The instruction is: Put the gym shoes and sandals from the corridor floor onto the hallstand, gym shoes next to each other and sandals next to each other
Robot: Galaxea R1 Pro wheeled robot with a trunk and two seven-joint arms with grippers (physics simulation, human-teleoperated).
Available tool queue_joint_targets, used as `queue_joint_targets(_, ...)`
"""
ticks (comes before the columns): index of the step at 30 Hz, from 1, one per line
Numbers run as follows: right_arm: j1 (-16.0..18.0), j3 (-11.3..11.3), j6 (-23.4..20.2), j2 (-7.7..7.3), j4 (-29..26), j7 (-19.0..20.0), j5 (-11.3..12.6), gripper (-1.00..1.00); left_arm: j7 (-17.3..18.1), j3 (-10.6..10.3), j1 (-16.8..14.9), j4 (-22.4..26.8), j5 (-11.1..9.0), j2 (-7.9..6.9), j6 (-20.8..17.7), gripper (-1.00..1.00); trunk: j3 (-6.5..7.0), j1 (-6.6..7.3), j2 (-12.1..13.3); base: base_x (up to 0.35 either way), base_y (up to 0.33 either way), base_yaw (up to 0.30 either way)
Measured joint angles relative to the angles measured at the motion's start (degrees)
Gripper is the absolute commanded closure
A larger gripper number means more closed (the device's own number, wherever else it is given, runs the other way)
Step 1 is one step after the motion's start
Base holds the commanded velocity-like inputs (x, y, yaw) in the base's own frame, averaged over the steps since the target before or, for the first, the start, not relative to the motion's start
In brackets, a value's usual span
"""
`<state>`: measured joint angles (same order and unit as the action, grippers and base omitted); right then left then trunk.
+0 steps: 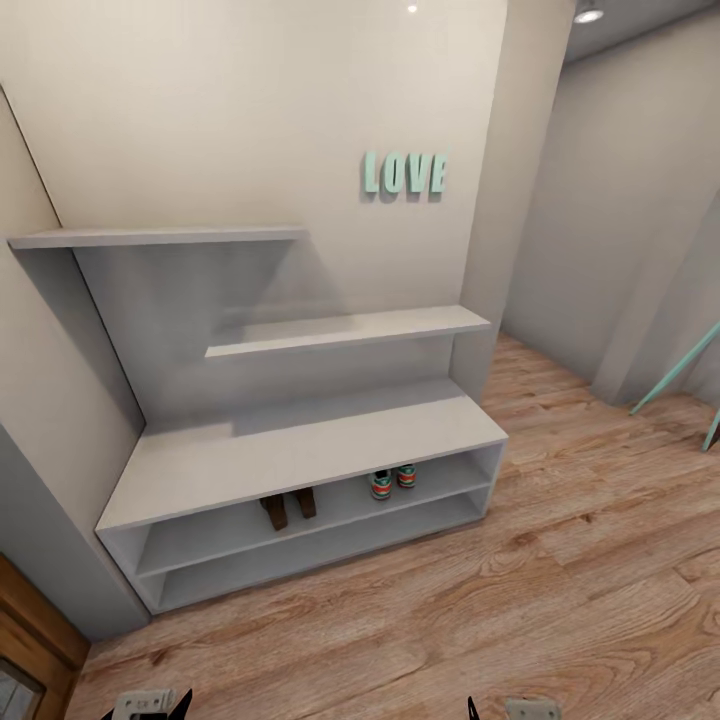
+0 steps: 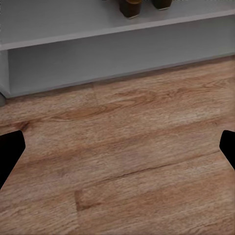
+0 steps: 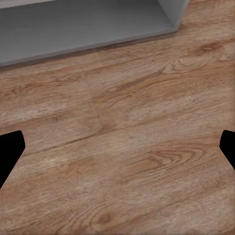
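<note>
The pale grey hallstand (image 1: 300, 450) stands against the wall ahead. On the upper of its two low shelves, the two brown sandals (image 1: 289, 508) sit side by side left of centre. The two gym shoes (image 1: 393, 482) sit side by side to their right. The sandals' ends (image 2: 142, 6) also show in the left wrist view, above the rack's lower shelf (image 2: 117, 27). My left gripper (image 2: 117, 152) hangs open over bare corridor floor (image 2: 122, 147). My right gripper (image 3: 117, 152) is open too, over planks near the rack's right lower corner (image 3: 171, 17).
Teal LOVE letters (image 1: 404, 173) hang on the wall above staggered shelves (image 1: 350, 328). Teal furniture legs (image 1: 690, 385) stand at the far right. A wooden door (image 1: 25, 640) sits at the lower left. A wall corner (image 1: 495, 250) juts out beside the rack's right end.
</note>
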<state>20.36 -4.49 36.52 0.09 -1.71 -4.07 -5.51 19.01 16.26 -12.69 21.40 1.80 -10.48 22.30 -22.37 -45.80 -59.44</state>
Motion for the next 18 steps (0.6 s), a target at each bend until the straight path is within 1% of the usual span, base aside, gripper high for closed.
queue_joint_targets(18,-0.03,0.00,-0.02,-0.01,0.04,-0.01,-0.04,-1.00,0.00,0.08,0.00,0.01,-0.13,-0.01,0.01,-1.00,0.00,0.00,0.00,0.000,0.000,0.000)
